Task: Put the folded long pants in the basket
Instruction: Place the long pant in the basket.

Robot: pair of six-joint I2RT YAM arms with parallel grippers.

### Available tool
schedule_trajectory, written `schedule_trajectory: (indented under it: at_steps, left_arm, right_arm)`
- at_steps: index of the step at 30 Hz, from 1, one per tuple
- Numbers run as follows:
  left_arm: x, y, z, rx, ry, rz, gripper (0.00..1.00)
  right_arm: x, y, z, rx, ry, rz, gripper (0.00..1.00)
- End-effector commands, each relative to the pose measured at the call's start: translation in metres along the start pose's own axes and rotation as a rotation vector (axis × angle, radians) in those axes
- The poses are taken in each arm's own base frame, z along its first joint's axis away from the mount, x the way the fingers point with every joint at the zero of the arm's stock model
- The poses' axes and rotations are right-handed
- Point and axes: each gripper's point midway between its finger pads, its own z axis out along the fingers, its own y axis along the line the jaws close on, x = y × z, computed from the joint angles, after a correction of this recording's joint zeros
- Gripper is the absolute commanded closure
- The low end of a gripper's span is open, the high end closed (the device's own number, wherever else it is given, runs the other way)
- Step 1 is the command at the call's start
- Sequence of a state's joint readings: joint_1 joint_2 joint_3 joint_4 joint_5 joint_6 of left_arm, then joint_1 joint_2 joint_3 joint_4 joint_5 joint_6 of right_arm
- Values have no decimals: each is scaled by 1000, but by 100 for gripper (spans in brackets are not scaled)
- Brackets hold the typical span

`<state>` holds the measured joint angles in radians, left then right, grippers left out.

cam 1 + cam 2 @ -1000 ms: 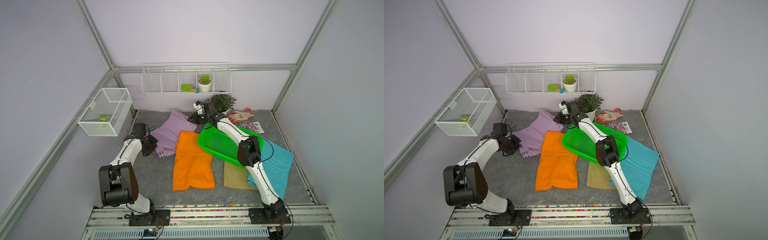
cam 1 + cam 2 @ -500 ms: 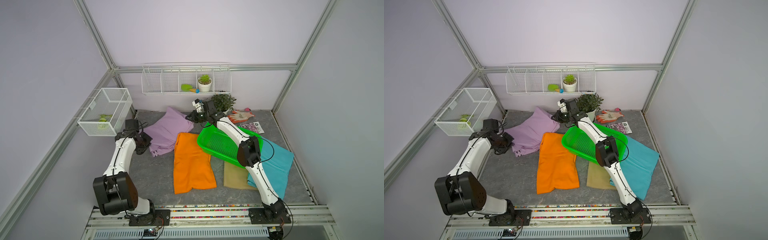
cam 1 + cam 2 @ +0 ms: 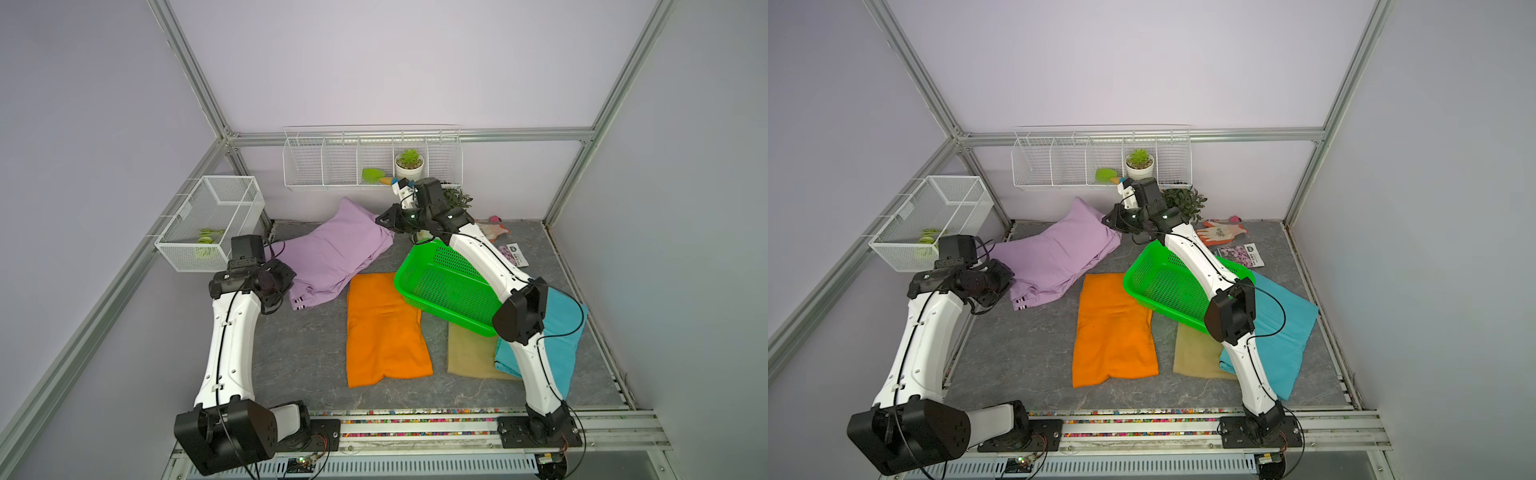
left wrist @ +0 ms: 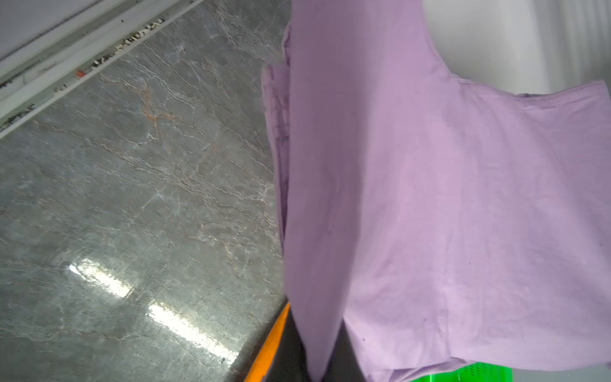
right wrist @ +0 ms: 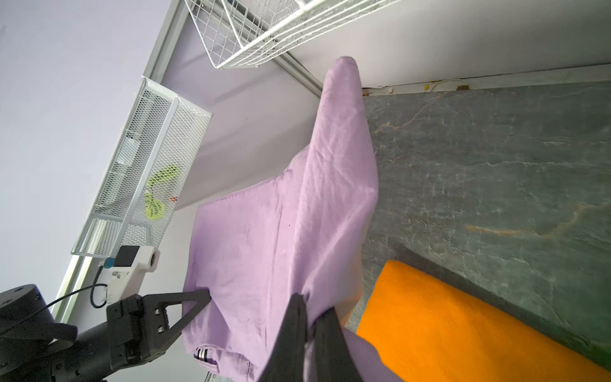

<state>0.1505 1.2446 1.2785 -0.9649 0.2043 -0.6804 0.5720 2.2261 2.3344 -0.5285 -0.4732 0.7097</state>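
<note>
You had the left gripper [image 3: 286, 283] clamped on the lilac pants [image 3: 332, 253] near the striped waistband [image 3: 300, 302], right gripper [image 3: 381, 220] pinching the opposite edge. Pants hung stretched between them, beside the basket [image 3: 446, 286].

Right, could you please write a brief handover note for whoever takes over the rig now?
Left gripper: jaws shut on the lilac pants' near end.
Right gripper: jaws shut on their far corner, cloth stretched between both.
Green basket: empty, tilted on the orange pants and tan pants; teal pants alongside.
Done: nothing in the basket.
Left: all four pants.
</note>
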Motion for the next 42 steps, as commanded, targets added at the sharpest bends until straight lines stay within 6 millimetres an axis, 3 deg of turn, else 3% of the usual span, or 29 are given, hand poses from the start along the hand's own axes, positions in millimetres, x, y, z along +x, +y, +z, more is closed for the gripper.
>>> schedule_trajectory:
  at_steps: [1,4,8,18,21,25,27,31,38,42]
  left_arm:
    - [1,-29,-18,158,6,70,100]
    - [11,-42,-19,243,48,97,100]
    - [27,-67,-12,322,105,157,100]
    - [85,-176,34,429,267,397,100]
    - [105,-207,54,440,324,474,100]
    - [131,-241,81,437,390,551,100]
    - [145,-250,107,386,425,595,100]
    - [168,-259,137,339,544,636,100]
    - [198,-249,168,312,677,674,100]
    - [208,-237,173,283,736,665,100]
  right_arm:
    - [-2,-12,-41,123,-43,-1,100]
    - [14,-29,-73,178,-41,27,100]
    - [35,-65,-131,271,-87,80,100]
    - [104,-145,-290,569,-316,221,100]
    - [126,-160,-322,642,-349,258,100]
    - [144,-172,-340,711,-369,253,100]
    - [153,-178,-339,729,-349,253,100]
    - [176,-191,-331,750,-266,297,100]
    - [213,-207,-323,776,-167,337,100]
    - [232,-219,-316,780,-127,380,100]
